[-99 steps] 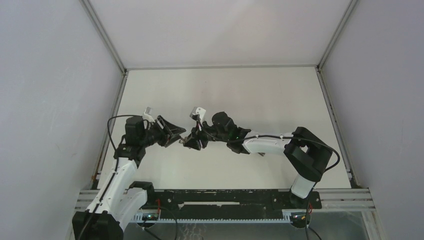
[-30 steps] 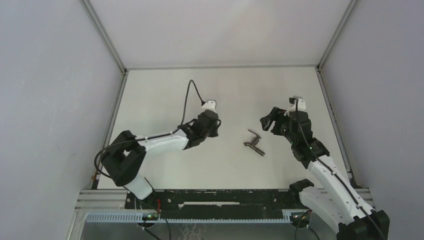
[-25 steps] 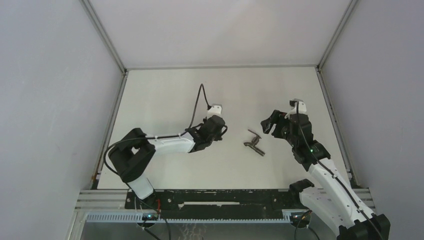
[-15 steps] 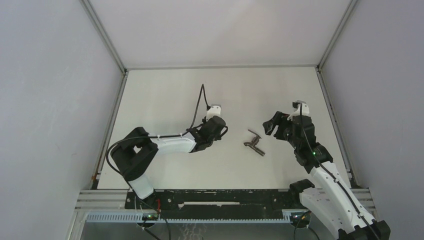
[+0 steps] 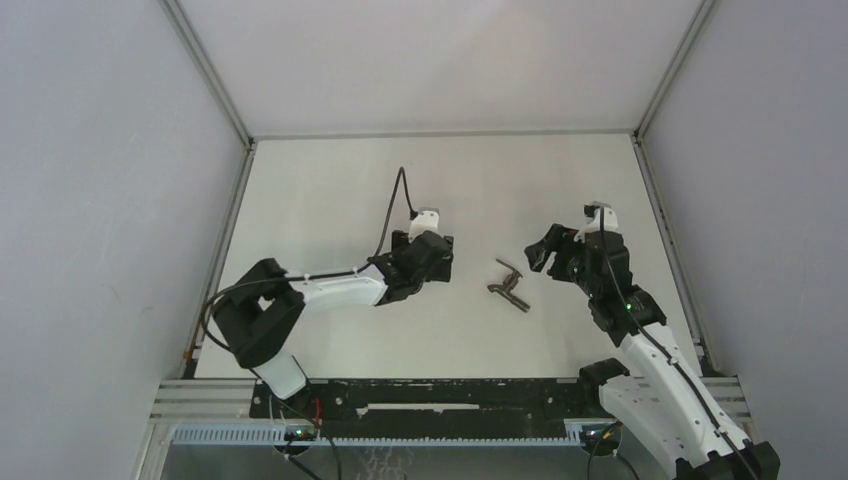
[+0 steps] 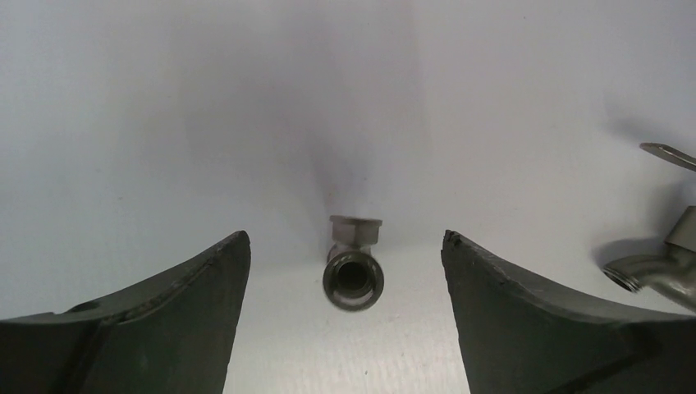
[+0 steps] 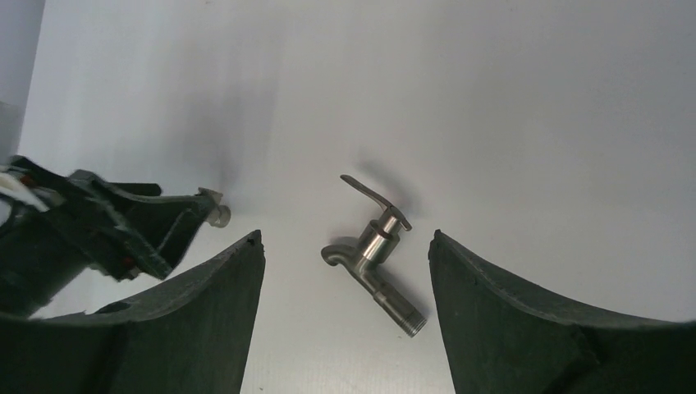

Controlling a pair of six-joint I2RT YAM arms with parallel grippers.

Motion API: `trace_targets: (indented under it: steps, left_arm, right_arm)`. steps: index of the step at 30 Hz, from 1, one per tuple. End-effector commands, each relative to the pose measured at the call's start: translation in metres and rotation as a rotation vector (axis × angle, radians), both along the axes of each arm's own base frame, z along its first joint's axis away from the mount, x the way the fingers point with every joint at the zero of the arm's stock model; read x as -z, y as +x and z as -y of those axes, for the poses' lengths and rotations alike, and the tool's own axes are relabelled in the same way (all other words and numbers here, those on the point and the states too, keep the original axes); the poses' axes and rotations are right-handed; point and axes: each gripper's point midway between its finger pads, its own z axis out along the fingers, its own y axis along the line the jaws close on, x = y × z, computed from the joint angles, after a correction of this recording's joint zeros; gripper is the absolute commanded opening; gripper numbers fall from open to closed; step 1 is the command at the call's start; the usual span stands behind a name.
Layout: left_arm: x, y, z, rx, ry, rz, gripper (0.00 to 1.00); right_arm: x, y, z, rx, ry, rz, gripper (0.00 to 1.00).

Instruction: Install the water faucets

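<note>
The water faucets lie apart as two pieces. The tap with its thin lever [image 5: 508, 285] rests on the white table between the arms. In the right wrist view this tap [image 7: 373, 250] lies ahead of my open right gripper [image 7: 345, 238], untouched, threaded end toward the lower right. The stubby elbow fitting [image 6: 353, 264] sits on the table just ahead of my left gripper [image 6: 345, 238], whose jaws stand wide open and clear of it. The fitting [image 7: 218, 215] also shows at the left gripper's tip. From above, my left gripper [image 5: 440, 257] hides the fitting; my right gripper [image 5: 537, 255] hovers right of the tap.
The white table [image 5: 330, 190] is boxed in by grey walls with metal rails along its left [image 5: 228, 240] and right [image 5: 665, 240] edges. The tap's spout [image 6: 652, 271] and lever [image 6: 669, 154] show at the right edge of the left wrist view.
My left gripper drifted right toward the tap, then its jaws opened wide. The tap has not moved. My right arm moved far to the right.
</note>
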Motion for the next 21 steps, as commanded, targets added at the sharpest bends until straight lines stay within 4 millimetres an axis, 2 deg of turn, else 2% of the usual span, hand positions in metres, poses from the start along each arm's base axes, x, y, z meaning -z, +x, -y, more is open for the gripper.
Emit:
trace_targets:
  steps: [1, 4, 7, 11, 13, 16, 21]
  left_arm:
    - [-0.077, 0.002, -0.007, -0.010, -0.048, 0.094, 0.90]
    - [-0.116, -0.005, -0.015, 0.007, -0.080, 0.135, 0.93]
    - [-0.136, -0.010, -0.028, 0.000, -0.058, 0.142, 1.00]
    - [-0.139, -0.017, -0.039, 0.007, -0.021, 0.096, 1.00]
    - [-0.139, -0.020, -0.046, -0.015, -0.017, 0.081, 1.00]
    - [-0.142, -0.027, -0.048, -0.019, -0.052, 0.031, 1.00]
    - [-0.140, -0.034, -0.052, -0.025, -0.113, 0.001, 1.00]
  right_arm:
    - [0.013, 0.001, -0.008, -0.018, -0.002, -0.049, 0.80]
    - [0.039, -0.001, -0.007, 0.032, -0.041, -0.155, 0.80]
    - [0.066, -0.007, -0.014, 0.030, -0.062, -0.320, 0.75]
    - [0.091, -0.006, -0.022, 0.081, -0.202, -0.442, 0.70]
    - [0.098, -0.003, -0.032, 0.122, -0.190, -0.477, 0.63]
    - [0.109, 0.005, -0.044, 0.195, -0.119, -0.520, 0.62]
    - [0.132, 0.004, -0.045, 0.226, -0.103, -0.599, 0.63]
